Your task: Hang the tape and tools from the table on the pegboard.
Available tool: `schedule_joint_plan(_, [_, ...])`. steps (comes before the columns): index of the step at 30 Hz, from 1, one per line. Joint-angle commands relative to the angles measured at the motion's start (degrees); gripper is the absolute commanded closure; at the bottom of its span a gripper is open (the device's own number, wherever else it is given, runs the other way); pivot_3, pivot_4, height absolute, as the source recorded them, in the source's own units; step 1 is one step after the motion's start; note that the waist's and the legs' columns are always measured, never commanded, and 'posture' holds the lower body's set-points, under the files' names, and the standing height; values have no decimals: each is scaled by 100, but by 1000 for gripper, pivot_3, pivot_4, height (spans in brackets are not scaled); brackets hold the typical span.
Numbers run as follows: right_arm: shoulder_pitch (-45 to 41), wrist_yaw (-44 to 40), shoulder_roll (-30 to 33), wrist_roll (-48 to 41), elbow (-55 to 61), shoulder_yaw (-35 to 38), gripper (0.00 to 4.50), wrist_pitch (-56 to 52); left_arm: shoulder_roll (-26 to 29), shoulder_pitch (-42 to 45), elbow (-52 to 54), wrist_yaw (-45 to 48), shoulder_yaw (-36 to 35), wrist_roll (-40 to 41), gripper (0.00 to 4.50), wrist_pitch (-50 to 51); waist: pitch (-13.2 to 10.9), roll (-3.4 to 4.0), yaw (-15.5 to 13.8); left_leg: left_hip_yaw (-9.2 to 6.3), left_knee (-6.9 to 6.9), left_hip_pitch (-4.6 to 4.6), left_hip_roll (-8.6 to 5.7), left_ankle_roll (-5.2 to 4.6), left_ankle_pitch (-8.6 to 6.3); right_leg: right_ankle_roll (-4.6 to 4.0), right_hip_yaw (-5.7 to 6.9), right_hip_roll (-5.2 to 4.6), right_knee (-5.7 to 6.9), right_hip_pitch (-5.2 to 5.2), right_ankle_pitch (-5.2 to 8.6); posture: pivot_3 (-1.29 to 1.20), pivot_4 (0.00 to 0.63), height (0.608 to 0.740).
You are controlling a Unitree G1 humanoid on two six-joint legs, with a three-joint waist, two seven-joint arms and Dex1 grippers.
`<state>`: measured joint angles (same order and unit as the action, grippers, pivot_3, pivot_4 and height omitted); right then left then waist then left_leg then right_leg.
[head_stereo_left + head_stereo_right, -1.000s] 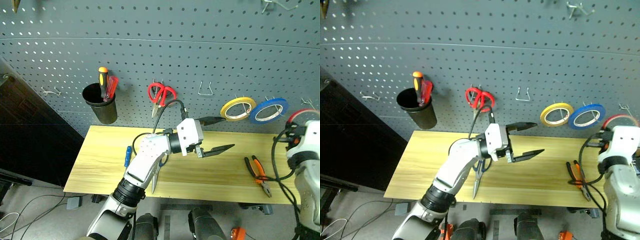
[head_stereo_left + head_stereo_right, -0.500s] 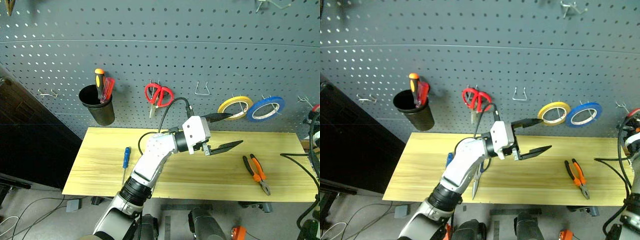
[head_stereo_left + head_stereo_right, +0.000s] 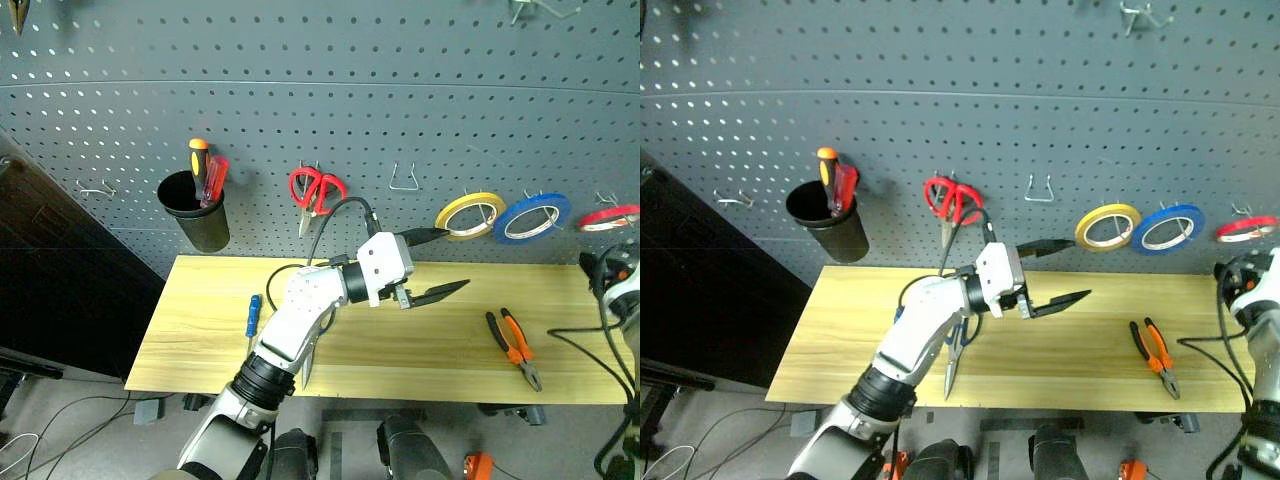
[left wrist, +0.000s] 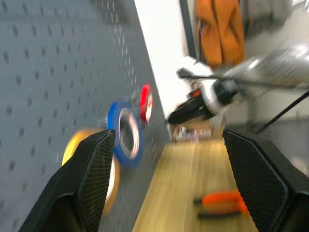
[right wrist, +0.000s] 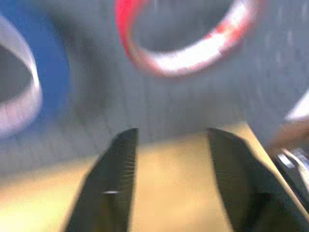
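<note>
I see the red tape [image 3: 609, 217] hanging on the pegboard [image 3: 320, 110], on a hook above the tabletop's far right corner, just beside the blue roll [image 3: 536, 218], with the yellow roll [image 3: 471, 215] next along. In my right wrist view the red ring [image 5: 186, 36] sits ahead of my right claw [image 5: 170, 181], whose fingers stand apart with nothing between them and do not touch the ring.

The pliers [image 3: 513, 345] lie flat on the tabletop [image 3: 200, 340] near the right end, orange-and-black handles toward the pegboard, jaws toward the near edge. The blue-handled screwdriver [image 3: 252, 318] lies left of centre, its tip pointing to the near edge. The blue-handled scissors [image 3: 955, 352] lie just beside it, partly hidden under my left forearm, with the blades reaching toward the near edge.

My left claw [image 3: 432, 264] hangs over the middle of the tabletop, pointing toward the right end, fingers spread wide and empty.

On the pegboard, red-handled scissors [image 3: 316, 190] hang above the tabletop's middle, with a bare wire hook [image 3: 404, 178] beside them. Above the far left corner a black cup [image 3: 200, 207] holds the red and orange-handled screwdrivers [image 3: 206, 170].
</note>
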<state>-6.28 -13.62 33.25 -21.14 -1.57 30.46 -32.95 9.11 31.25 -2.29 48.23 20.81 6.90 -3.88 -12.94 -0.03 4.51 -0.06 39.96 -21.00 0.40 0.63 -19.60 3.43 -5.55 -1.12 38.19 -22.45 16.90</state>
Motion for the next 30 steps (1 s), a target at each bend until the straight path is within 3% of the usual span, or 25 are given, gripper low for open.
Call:
schedule_joint_plan(1, [771, 247, -251, 65, 1346, -258, 604, -637, 374, -106, -73, 302, -3, -99, 718, -193, 2, 1, 13, -2, 1, 1, 3, 1, 0, 0, 0, 2, 2, 0, 0, -85, 190, 740])
schedule_joint_plan(3, [1176, 451, -444, 129, 1851, -525, 52, -1108, 656, -178, -145, 511, -6, -112, 718, -315, 3, 2, 34, 6, 3, 8, 1, 1, 1, 0, 3, 2, 13, 0, 0, -91, 193, 740])
schedule_joint_plan(8, [1482, 573, -803, 111, 2263, -933, 52, -1792, 1095, -275, -243, 929, -25, -16, 718, -246, 4, -1, 45, 8, 11, 17, -3, 12, 8, 0, 0, 1, 47, -9, 1, -99, 204, 740])
schedule_joint_plan(19, [574, 15, -200, 868, 109, -1807, 52, -1283, 1026, -488, -17, 1051, 163, -145, 718, -271, 4, -8, 32, 7, 10, 9, -11, 10, 11, 0, 0, 3, 49, -20, 1, -79, 206, 740])
schedule_joint_plan(30, [-324, -815, 74, 1157, -1524, -2237, 52, -630, 1031, -584, 128, 1018, 186, -151, 718, -181, 4, -12, 34, 8, 10, 9, -10, -10, 1, -1, 1, 1, 54, -21, 1, -65, 207, 740])
